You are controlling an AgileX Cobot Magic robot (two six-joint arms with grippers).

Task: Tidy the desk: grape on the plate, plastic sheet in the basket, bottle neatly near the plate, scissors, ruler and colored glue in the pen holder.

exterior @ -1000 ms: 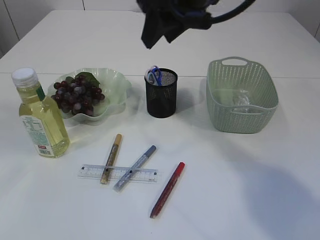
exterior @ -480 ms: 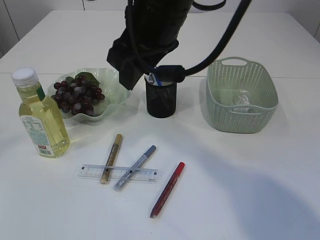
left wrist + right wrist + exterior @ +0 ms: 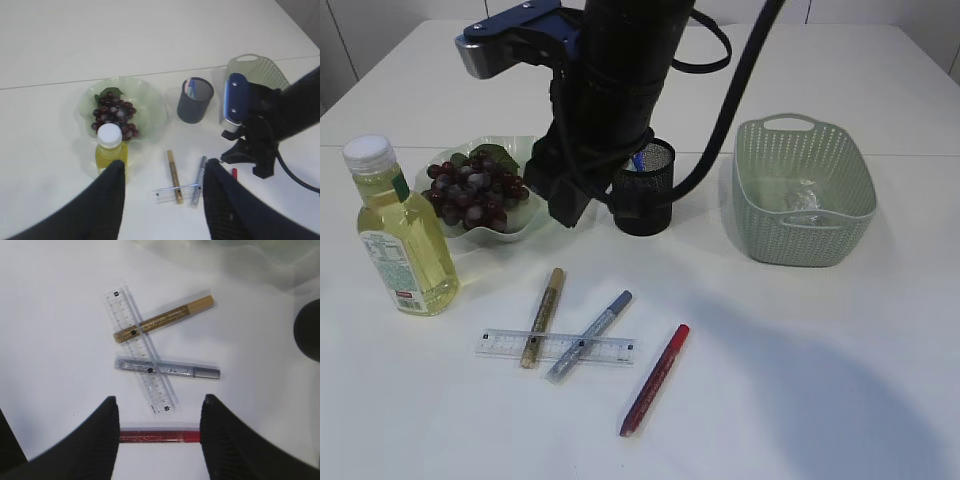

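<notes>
Right gripper (image 3: 159, 432): jaws apart, empty, above the red glue pen (image 3: 159, 436).
Left gripper (image 3: 162, 200): jaws apart, empty, high over the table.
Plate (image 3: 548, 165): far left, holds grapes (image 3: 475, 190).
Bottle (image 3: 402, 232): upright, near-left of plate.
Pen holder (image 3: 645, 190): centre, blue-handled scissors (image 3: 638, 158) inside.
Basket (image 3: 802, 190): right, clear plastic sheet (image 3: 804, 203) inside.
Ruler (image 3: 556, 347): near centre, on top of gold glue pen (image 3: 542, 316) and silver glue pen (image 3: 589, 335).
</notes>
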